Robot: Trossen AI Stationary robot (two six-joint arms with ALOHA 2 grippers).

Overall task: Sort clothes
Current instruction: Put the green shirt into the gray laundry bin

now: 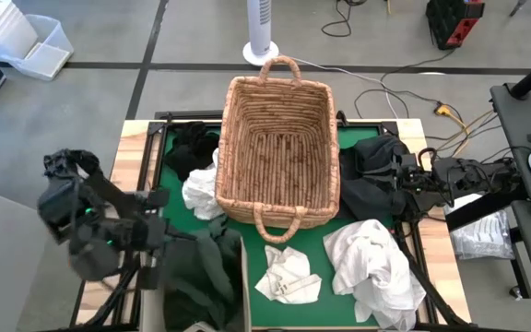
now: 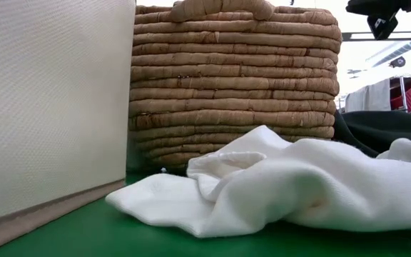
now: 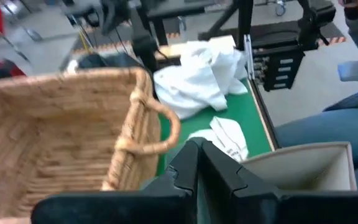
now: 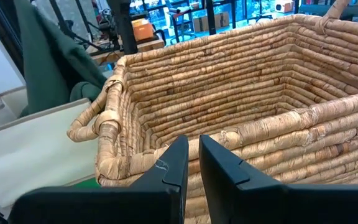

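Note:
My left gripper [image 1: 169, 238] is raised at the table's near left and shut on a dark green garment [image 1: 206, 272]. In the right wrist view the garment [image 4: 48, 62] hangs over the beige fabric bin [image 4: 36, 143]. The wicker basket [image 1: 279, 97] stands in the middle with nothing showing inside. My right gripper [image 1: 404, 180] waits shut by the basket's right side, above a black garment [image 1: 371, 175], with nothing between its fingers [image 4: 179, 165]. White garments [image 1: 376, 267] [image 1: 289, 277] lie on the green mat near the front edge. My left gripper pinches a bunched upper part of the dark green garment [image 1: 190, 240] between its two shut fingers. In the left wrist view the fingers [image 3: 185, 162] hide the place of contact. The garment hangs slack below them, its lower part at the bin's opening [image 1: 219, 295].
A black garment [image 1: 192, 148] and a white one [image 1: 201, 194] lie against the basket's left side. The bin's wall [image 2: 48, 107] stands close to the basket [image 2: 234, 86]. A person's legs in jeans [image 3: 328, 124] show beyond the table's near edge.

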